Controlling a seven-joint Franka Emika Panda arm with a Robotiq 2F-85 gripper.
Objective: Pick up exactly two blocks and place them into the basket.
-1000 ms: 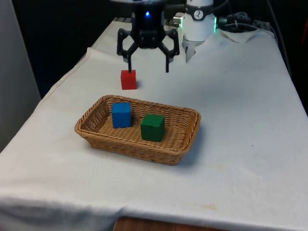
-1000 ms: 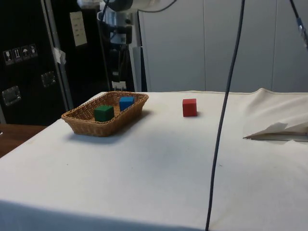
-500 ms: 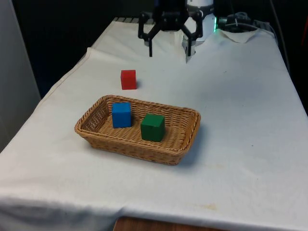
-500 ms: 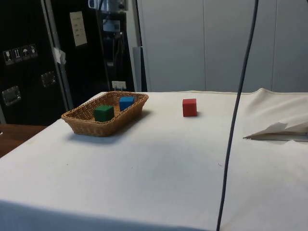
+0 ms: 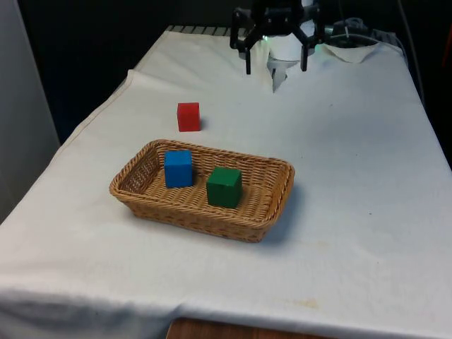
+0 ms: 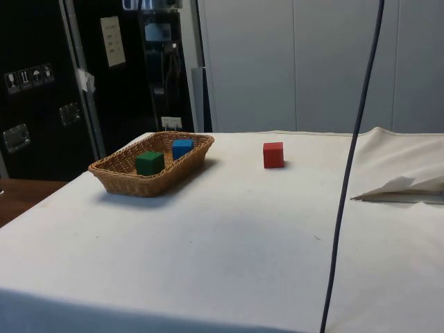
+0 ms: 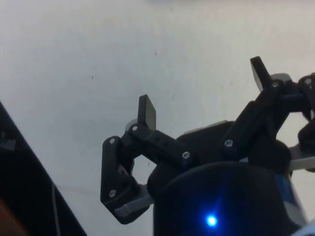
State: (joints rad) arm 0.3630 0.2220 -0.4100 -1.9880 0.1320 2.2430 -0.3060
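A woven basket sits mid-table with a blue block and a green block inside it. A red block rests on the white cloth beyond the basket, towards the front view's left. My gripper hangs high above the table, well away from the blocks. It is open, and nothing is between its fingers.
A black cable hangs down across the side view. Crumpled white cloth lies at the far end near the robot's base. The table edge drops off along the front view's left.
My gripper has risen and moved towards the front view's right. It stays open. The blocks and basket have not moved.
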